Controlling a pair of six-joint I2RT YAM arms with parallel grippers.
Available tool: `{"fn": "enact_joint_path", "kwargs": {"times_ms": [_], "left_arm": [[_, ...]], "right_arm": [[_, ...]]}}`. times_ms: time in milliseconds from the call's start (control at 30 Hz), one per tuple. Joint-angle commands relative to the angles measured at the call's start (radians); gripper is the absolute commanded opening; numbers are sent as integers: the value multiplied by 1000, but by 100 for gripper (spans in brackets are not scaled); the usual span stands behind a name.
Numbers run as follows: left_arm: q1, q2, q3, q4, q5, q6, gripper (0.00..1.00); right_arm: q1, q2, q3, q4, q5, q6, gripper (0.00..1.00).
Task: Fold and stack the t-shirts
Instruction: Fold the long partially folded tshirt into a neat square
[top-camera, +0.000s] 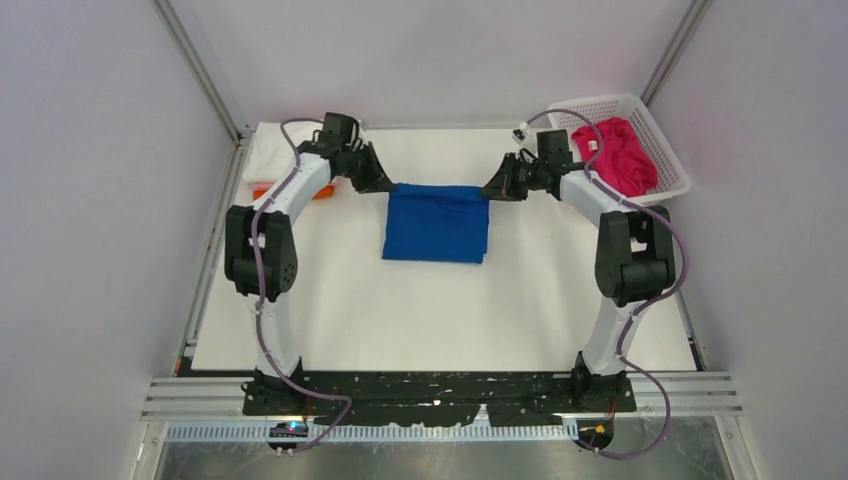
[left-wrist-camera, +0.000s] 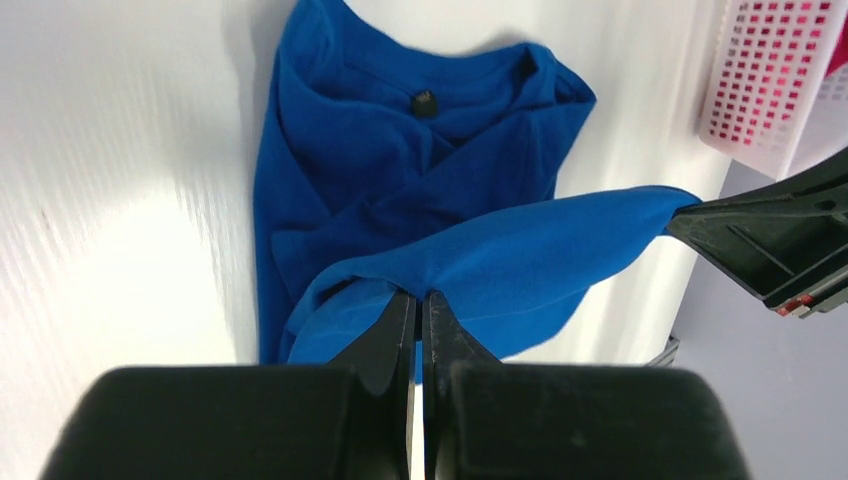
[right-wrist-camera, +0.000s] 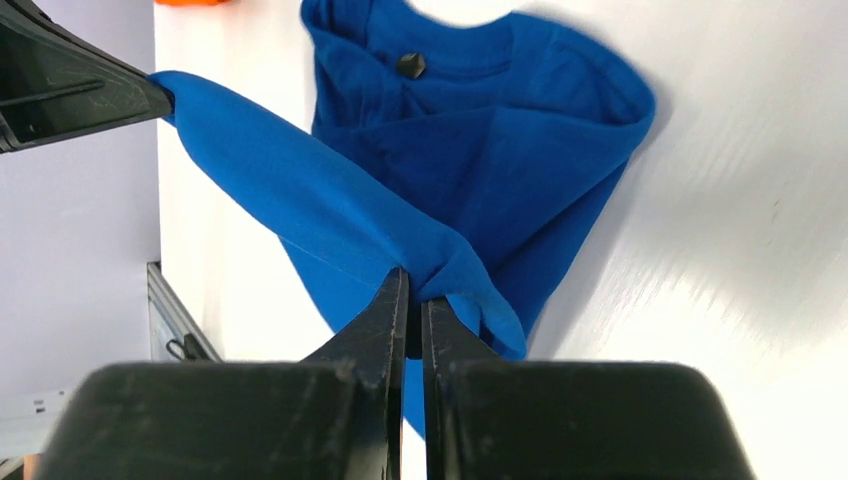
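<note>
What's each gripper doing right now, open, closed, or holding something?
Left gripper: closed, pinching one end of the blue t-shirt's lifted edge.
Right gripper: closed, pinching the other end of that edge.

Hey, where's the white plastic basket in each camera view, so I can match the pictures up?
Top external: the white basket sits at the upper right, with a magenta t-shirt inside.
Left wrist: the basket fills the upper right corner, pink showing through its lattice.
Right wrist: not in it.
Shared landmark: the blue t-shirt, seen in all three views.
</note>
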Motion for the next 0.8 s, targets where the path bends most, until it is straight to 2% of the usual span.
{"fn": "enact_joint_path", "kwargs": {"times_ms": [0, 100, 233, 267, 300, 333, 367, 400, 433, 467, 500, 533, 767], "left_arm": [[22, 98, 125, -20, -31, 5, 0], [23, 171, 175, -21, -62, -25, 0], [26, 251, 241, -25, -44, -46, 0], [27, 269, 262, -37, -41, -48, 7], [27, 284, 284, -46, -38, -50, 19], [27, 295, 300, -50, -36, -53, 37], [27, 299, 312, -50, -34, -58, 50], [28, 300, 329, -45, -28, -60, 62], [28, 296, 338, -40, -19, -61, 75], [29, 288, 344, -33, -15, -62, 91], [28, 275, 342, -23, -9, -63, 99], [27, 259, 337, -13, -3, -63, 99], [-4, 112, 171, 124, 55, -68, 99]], "right_arm": [[-14, 59, 96, 56, 82, 5, 5], [-17, 123, 130, 63, 98, 6, 6], [-19, 209, 199, 71, 102, 18, 13], [-20, 236, 222, 70, 104, 21, 19], [-22, 249, 234, 72, 104, 29, 24], [-23, 269, 253, 80, 105, 35, 37], [-26, 276, 260, 86, 106, 47, 45], [-27, 285, 275, 94, 110, 53, 65], [-29, 287, 282, 95, 113, 63, 76], [-30, 286, 297, 93, 114, 66, 98], [-30, 280, 301, 92, 112, 71, 99], [-29, 262, 299, 93, 110, 73, 96], [-9, 107, 117, 170, 40, 98, 96]]}}
